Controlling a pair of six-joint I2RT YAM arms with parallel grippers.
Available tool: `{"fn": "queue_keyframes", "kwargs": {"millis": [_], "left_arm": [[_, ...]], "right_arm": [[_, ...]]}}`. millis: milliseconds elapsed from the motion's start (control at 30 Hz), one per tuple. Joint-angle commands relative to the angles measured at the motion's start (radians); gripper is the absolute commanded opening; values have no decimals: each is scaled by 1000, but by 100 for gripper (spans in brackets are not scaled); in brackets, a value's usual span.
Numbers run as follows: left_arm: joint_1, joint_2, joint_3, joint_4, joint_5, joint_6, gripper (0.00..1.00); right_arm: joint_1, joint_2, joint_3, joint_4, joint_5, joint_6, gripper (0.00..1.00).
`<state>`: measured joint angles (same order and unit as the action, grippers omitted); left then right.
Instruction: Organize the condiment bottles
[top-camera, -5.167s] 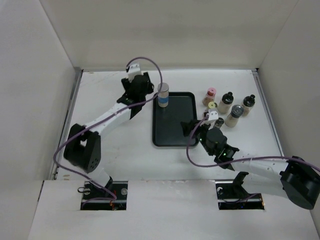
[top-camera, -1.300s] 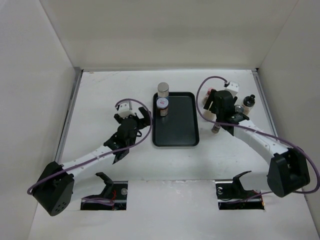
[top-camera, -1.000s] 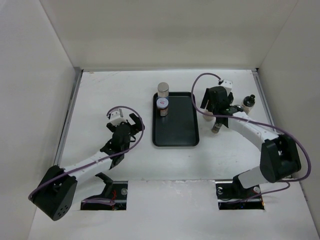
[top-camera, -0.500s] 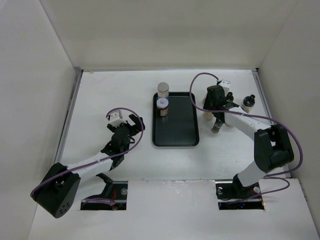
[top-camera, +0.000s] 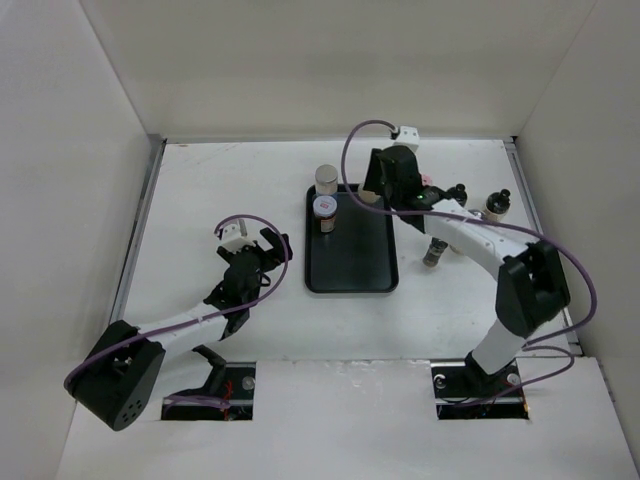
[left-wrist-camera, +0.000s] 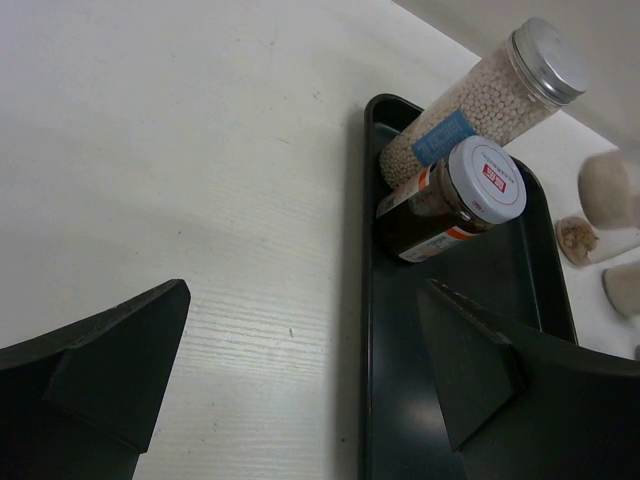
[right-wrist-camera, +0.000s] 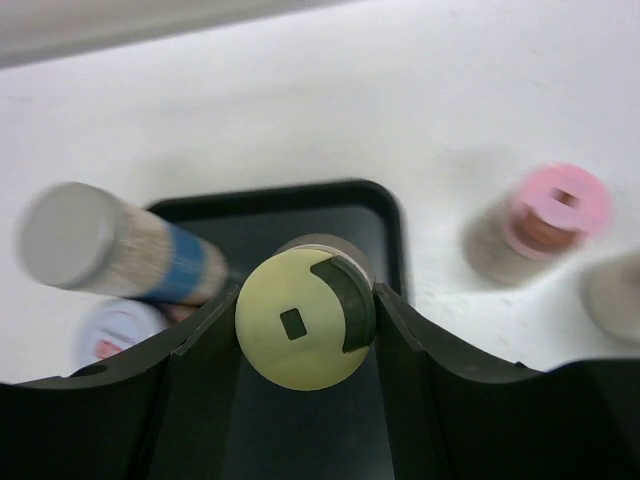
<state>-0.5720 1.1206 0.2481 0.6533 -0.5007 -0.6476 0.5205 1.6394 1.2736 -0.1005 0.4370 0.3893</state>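
The right hand (right-wrist-camera: 305, 300) is clamped on the yellow-capped bottle (right-wrist-camera: 300, 335), one finger on each side just under the cap, and holds it over the tray (right-wrist-camera: 300, 195), inside its far right corner. Whether the base has touched the tray floor cannot be told. The grip sits high on the bottle, so the body could swing or slip if the hand drops fast or lets go early. Released above the floor, or with the base on the raised rim, the bottle would likely tip. Toward the tray's far left corner stand the tall silver-capped bottle (right-wrist-camera: 110, 245) and, just nearer than it, the white-lidded jar (right-wrist-camera: 115, 330). A drift that way would bring a finger or the bottle against them, and the tall one looks easiest to topple. Just off the tray's right edge stands the pink-capped bottle (right-wrist-camera: 555, 210), and a dark-capped bottle (top-camera: 435, 252) stands beside that same edge close under the right forearm, so a careless pull-back could sweep either over. The left hand (left-wrist-camera: 305, 290) is spread wide and empty above the table (top-camera: 220, 180), left of the tray. From there it only adds risk if it moves in toward the two jars while the right hand is placing.
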Motion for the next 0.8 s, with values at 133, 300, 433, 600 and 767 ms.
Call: {"fn": "queue_keyframes", "kwargs": {"millis": [133,300,433,600,767], "left_arm": [[-2,-7,-1,60,14,-11,100],[-5,-4,-1,60,14,-11,100],[-7,-10,-1,60,14,-11,100],[-7,-2,0,60,24,-11,100],[-2,1,2,60,24,-11,100]], "right_arm": [[34,207,191,111,-72,3,48],[34,286,257,119,-78,0,49],[34,315,257,125,-84,13,50],[34,346,263,116,-87,13,56],[34,362,270,97,-86,23,66]]}}
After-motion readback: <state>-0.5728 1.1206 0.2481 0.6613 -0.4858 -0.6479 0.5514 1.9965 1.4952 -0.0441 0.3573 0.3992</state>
